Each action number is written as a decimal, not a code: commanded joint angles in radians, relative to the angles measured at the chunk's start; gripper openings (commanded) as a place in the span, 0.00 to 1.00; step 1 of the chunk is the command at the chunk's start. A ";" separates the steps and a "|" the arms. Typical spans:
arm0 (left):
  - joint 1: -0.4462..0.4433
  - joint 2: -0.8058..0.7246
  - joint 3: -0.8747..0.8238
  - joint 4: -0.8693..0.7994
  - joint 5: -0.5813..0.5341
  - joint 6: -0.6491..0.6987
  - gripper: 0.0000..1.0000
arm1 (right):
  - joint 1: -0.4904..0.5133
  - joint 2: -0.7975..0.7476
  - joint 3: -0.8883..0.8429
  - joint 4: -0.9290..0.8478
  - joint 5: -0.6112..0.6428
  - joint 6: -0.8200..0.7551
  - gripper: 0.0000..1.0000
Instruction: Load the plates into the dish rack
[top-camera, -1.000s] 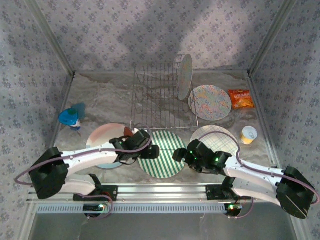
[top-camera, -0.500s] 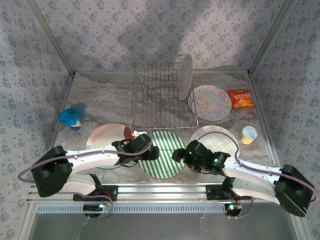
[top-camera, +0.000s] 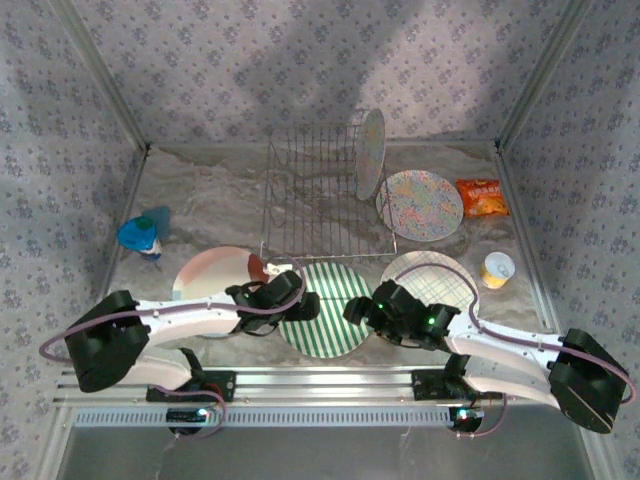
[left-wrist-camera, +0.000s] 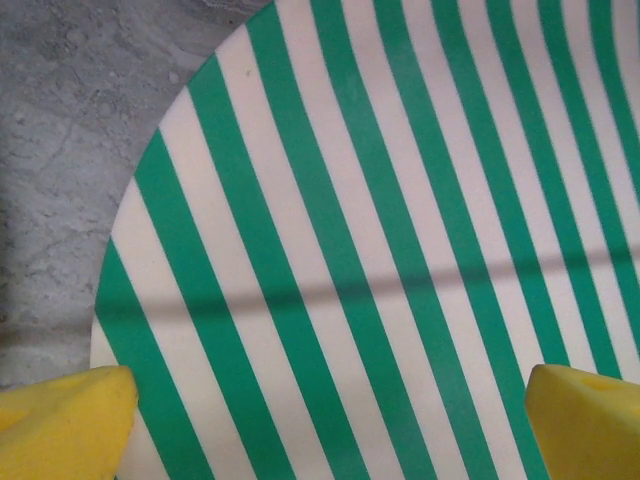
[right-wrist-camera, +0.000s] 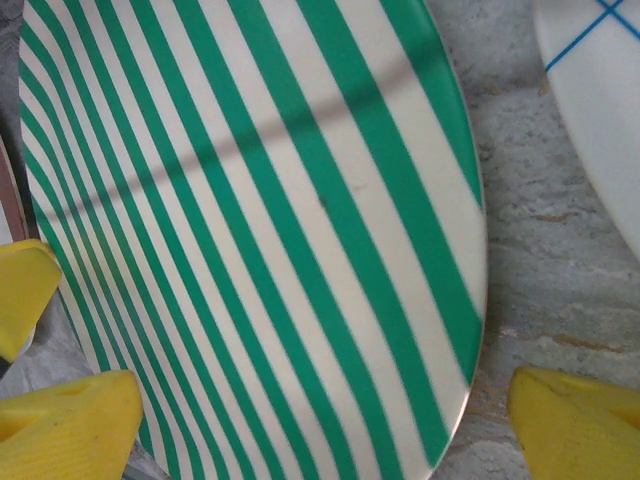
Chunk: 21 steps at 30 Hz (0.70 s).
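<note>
Left end effector (left-wrist-camera: 322, 428) gapes over green-striped plate (left-wrist-camera: 380, 200).

The green-white striped plate (left-wrist-camera: 380, 250) presents a smooth face with a faint satin sheen. The bench (left-wrist-camera: 60, 150) beneath is grey, mottled and rough, stone-like. The pads (left-wrist-camera: 60, 425) of my left gripper (left-wrist-camera: 325, 428) look matt yellow plastic. The dish rack (top-camera: 318, 200) is thin, bright metal wire.

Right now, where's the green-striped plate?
Top view: green-striped plate lies at front centre, before the dish rack, between the cream-and-rust plate and the plaid plate.
</note>
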 joint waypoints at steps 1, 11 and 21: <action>-0.020 0.033 -0.006 0.021 0.002 -0.025 0.99 | 0.008 0.009 -0.015 0.061 0.034 0.010 0.96; -0.053 0.101 0.016 0.035 0.002 -0.038 0.99 | 0.022 -0.051 -0.012 0.044 0.067 0.005 0.95; -0.058 0.104 0.038 0.018 -0.003 -0.031 0.99 | 0.027 -0.113 -0.013 -0.003 0.093 0.011 0.70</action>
